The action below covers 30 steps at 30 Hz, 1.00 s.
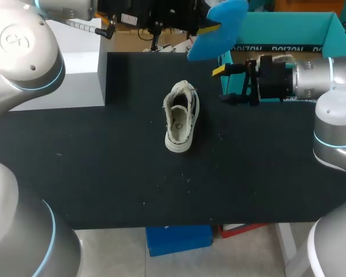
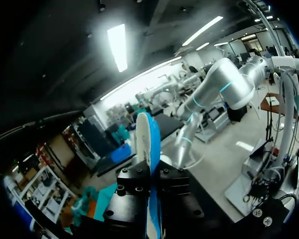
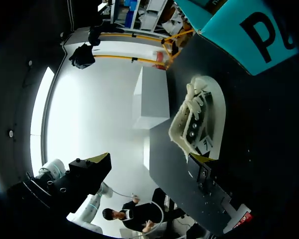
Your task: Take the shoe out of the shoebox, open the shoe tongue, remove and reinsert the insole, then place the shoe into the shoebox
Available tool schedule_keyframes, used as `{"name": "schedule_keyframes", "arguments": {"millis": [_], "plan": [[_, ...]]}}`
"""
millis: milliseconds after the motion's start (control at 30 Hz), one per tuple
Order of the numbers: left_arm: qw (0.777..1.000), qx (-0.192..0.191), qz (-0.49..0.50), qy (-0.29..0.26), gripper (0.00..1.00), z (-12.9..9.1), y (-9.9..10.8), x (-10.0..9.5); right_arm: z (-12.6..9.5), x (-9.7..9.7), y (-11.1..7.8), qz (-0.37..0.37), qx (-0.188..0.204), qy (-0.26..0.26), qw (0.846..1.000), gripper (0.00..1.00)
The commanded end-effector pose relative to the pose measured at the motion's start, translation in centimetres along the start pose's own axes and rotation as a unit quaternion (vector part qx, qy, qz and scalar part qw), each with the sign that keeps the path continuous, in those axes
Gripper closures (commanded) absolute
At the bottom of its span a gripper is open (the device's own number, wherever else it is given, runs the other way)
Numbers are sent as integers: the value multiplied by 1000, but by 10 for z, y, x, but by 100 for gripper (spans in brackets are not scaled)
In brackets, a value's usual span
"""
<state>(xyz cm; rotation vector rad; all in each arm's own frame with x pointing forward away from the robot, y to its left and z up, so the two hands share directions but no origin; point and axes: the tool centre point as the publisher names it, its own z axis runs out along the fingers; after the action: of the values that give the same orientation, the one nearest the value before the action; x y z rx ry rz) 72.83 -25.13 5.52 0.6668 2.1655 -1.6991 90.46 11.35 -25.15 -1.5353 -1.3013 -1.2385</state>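
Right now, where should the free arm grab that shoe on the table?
Probably the side wall by the opening. The shoe stands sole-down with its mouth up, so the open right tool, beside it, could come from that side and pinch the rim, one finger inside, one outside. The left tool holds the insole.

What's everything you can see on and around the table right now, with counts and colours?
shoe: one, white, upright mid-table, opening up.
insole: one, blue, held above the table's far edge.
shoebox: one, teal, open, far right.
block: one, white, far left corner.
table: one, black top.
left arm: one, silver, jaws shut on the insole.
right arm: one, silver, jaws open and empty beside the shoebox.
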Motion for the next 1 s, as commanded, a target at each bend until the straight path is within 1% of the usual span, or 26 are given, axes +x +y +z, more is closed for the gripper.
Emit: {"name": "schedule_keyframes", "arguments": {"millis": [33,67,100,133,167,200,233,267,300,367,467,533,567,633,1000], "plan": [[996,-7,87,0,100,7,-7,35,1,0,0,0,-1,0,1000,0],[993,-35,113,1,100,8,-4,50,1,0,0,0,-1,0,1000,0],[993,-25,115,-4,100,9,0,61,1,0,0,0,-1,0,1000,0],[992,-29,126,1,100,9,3,68,1,0,0,0,-1,0,1000,0],[988,-52,146,3,100,10,9,83,1,0,0,0,-1,0,1000,0],[988,-39,147,2,100,9,14,90,1,0,0,0,-1,0,1000,0],[987,-49,153,2,100,8,18,99,1,0,0,0,-1,0,1000,0],[983,-66,173,8,100,8,21,106,1,0,0,0,-1,0,1000,0],[984,-52,168,-1,100,6,25,112,1,0,0,0,-1,0,1000,0],[980,-69,188,0,100,5,33,124,1,0,0,0,-1,0,1000,0],[977,-48,205,-7,100,3,43,140,1,0,0,0,-1,0,1000,0],[975,-35,221,1,100,5,52,154,1,0,0,0,-1,0,1000,0],[974,-21,228,5,100,7,57,162,1,0,0,0,-1,0,1000,0],[970,-34,239,23,100,10,72,176,1,0,0,0,-1,0,1000,0],[970,-34,239,23,100,10,72,176,1,0,0,0,-1,0,1000,0]]}}
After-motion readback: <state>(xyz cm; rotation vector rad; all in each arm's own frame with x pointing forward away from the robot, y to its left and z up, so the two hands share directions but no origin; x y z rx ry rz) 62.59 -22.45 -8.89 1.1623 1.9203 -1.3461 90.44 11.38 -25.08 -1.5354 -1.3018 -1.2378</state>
